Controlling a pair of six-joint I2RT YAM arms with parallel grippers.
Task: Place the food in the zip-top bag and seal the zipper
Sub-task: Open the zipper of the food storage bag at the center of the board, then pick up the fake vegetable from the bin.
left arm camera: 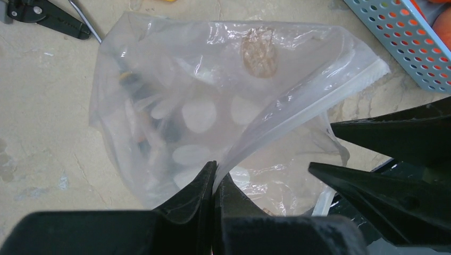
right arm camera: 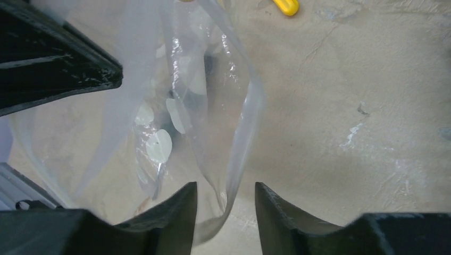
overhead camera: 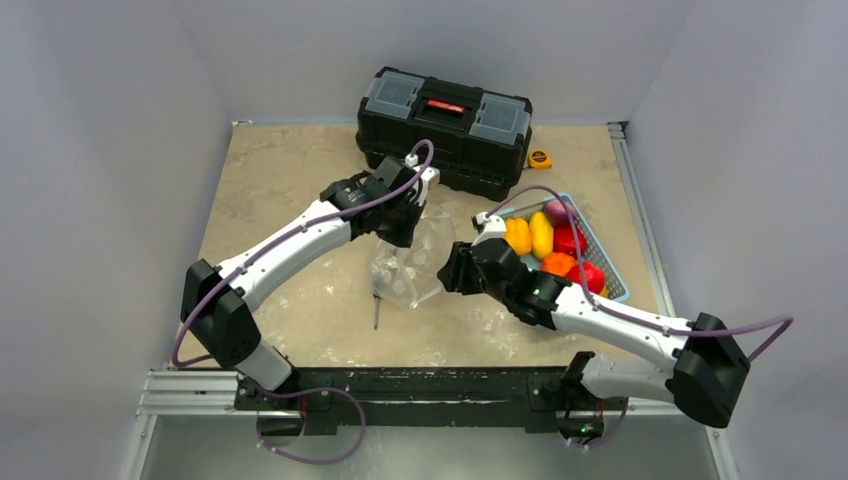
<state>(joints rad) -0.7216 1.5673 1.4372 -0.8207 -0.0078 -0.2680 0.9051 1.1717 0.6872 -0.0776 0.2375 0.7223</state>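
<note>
Left wrist view: left gripper (left arm camera: 214, 171) is fully closed and pinches the bag (left arm camera: 159, 79) at its rim. The zipper strip (left arm camera: 340, 87) runs from the fingertips toward 2 o'clock. Right wrist view: right gripper (right arm camera: 226, 190) is partly open, fingers apart. A fold of bag film passes through the gap and is not pinched. Top external view: the bag sits at table centre between both grippers. The food (overhead camera: 545, 238) lies in a blue basket (overhead camera: 612, 268) at 3 o'clock of the bag, and a black toolbox (overhead camera: 445, 125) stands at 12 o'clock.
</note>
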